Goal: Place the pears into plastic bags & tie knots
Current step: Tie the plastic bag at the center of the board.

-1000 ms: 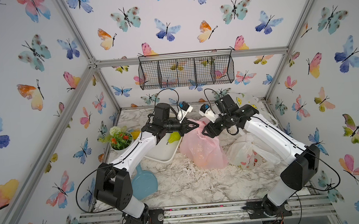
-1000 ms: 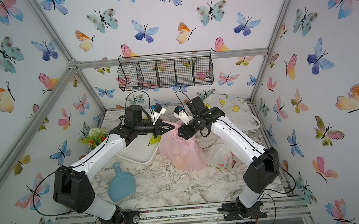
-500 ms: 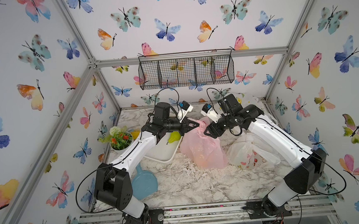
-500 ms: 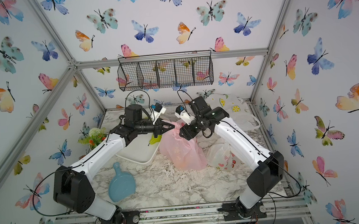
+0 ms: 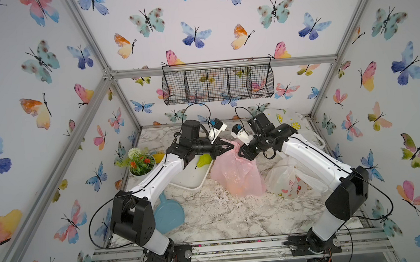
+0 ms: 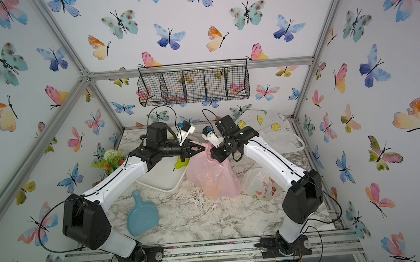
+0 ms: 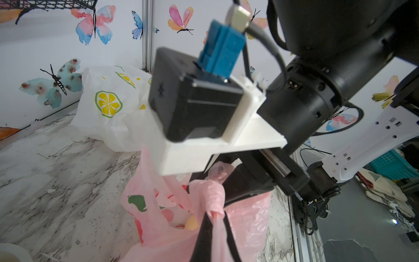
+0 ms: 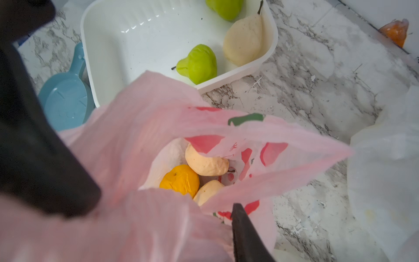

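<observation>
Field note: we record a staged robot test cell. Silver aluminium frame beams [image 5: 300,60] hold butterfly-printed white wall panels [image 5: 221,17]. White-and-black robot arms [image 5: 154,183] are bolted to a slotted metal rail [image 5: 237,247] fronting a marble-patterned counter [image 5: 222,219].

Partial lettering on one plastic bag; nothing else is legible.
The translucent white bag [image 6: 256,181], just beside the pink bag [image 6: 213,177] on the counter [image 6: 210,220], carries pinkish letters reading "Bu" or "Biu", cut off by creases. A red mark printed on the pink bag is too blurred to read.
</observation>
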